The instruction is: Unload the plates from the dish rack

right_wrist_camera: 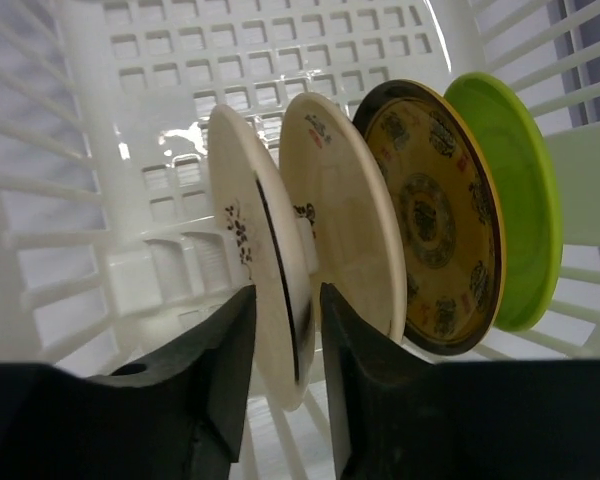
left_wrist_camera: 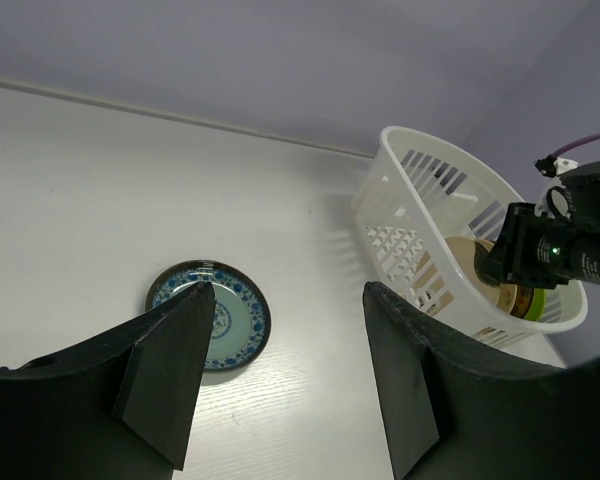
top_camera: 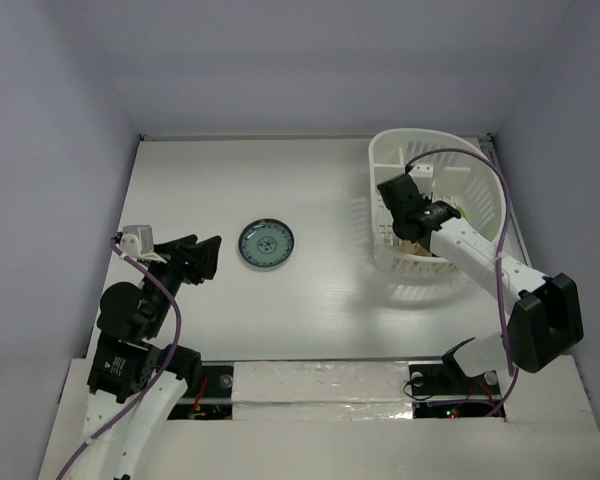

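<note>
One teal-patterned plate (top_camera: 266, 244) lies flat on the counter (top_camera: 320, 190), well apart from the dish rack (top_camera: 477, 188), so by my reckoning one plate is unloaded and four are left. Only the right wrist view shows those four, upright in the rack: the nearest cream plate (right_wrist_camera: 245, 220), a second cream plate (right_wrist_camera: 345, 220), an amber plate (right_wrist_camera: 435, 210) and a lime-green plate (right_wrist_camera: 515, 200). The right end effector (right_wrist_camera: 285, 310) straddles the nearest cream plate's rim; I cannot tell whether it is pinching. The overhead view shows the left end effector (top_camera: 202, 255) spread open and empty near the teal-patterned plate.
</note>
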